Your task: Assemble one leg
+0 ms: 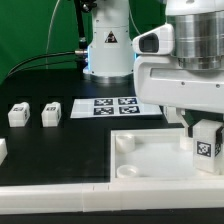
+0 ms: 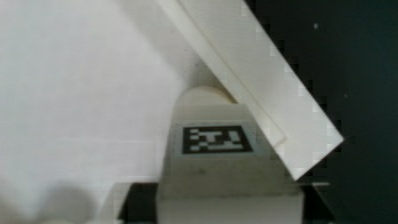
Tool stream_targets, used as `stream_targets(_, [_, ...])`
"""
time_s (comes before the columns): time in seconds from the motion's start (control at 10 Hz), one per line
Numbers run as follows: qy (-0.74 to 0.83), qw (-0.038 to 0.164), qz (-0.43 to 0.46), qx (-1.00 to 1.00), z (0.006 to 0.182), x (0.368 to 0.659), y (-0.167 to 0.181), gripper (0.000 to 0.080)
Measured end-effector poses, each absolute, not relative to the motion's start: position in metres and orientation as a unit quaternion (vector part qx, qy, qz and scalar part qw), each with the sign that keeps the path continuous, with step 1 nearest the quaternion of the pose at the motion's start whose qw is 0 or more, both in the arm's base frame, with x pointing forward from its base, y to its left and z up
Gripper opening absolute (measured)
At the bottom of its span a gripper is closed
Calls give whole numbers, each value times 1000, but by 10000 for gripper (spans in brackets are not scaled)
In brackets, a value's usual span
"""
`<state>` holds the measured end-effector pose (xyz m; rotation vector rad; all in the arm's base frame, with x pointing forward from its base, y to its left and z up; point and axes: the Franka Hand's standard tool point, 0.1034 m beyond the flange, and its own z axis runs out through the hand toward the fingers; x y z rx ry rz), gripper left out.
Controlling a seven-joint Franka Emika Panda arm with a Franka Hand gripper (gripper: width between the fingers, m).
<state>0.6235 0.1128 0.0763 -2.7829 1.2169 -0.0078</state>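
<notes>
— Well, what has the gripper (image 1: 206,126) got?
— The leg (image 1: 207,143). The jaws are closed down to its width, and in the wrist view the leg (image 2: 217,125) fills the gap between the two dark fingers (image 2: 143,205).
— Where is that in the frame?
— Lower right of the exterior view, over the right part of the white panel (image 1: 150,160). Whether its lower end touches the panel I cannot tell.
— What edges are close?
— The wrist view shows the panel's raised rim running slantwise just beside the leg, with the black table (image 2: 356,60) beyond. In the exterior view a low white ledge (image 1: 50,198) runs along the bottom of the frame, just in front of the panel. The marker board (image 1: 113,105) lies just behind the panel, at centre.
— And room?
— Two loose legs (image 1: 18,114) lie at the left middle, well apart from the held one, with dark table between.
— How does the held leg look?
— A small white block with a black-and-white square tag near its lower end, facing the camera.
— Its long axis?
— Upright, tag end down.
</notes>
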Motion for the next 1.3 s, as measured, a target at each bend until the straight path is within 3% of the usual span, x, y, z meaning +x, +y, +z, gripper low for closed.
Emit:
stream_targets(0.6, [663, 56, 12, -747, 76, 623, 115, 294])
stream_targets(0.9, [697, 61, 15, -715, 75, 623, 116, 294])
stream_targets(1.0, [694, 61, 15, -717, 75, 623, 116, 480])
stream_targets(1.1, [674, 62, 13, -736, 75, 623, 116, 591])
stream_targets(1.3, [652, 61, 11, -756, 75, 623, 116, 637])
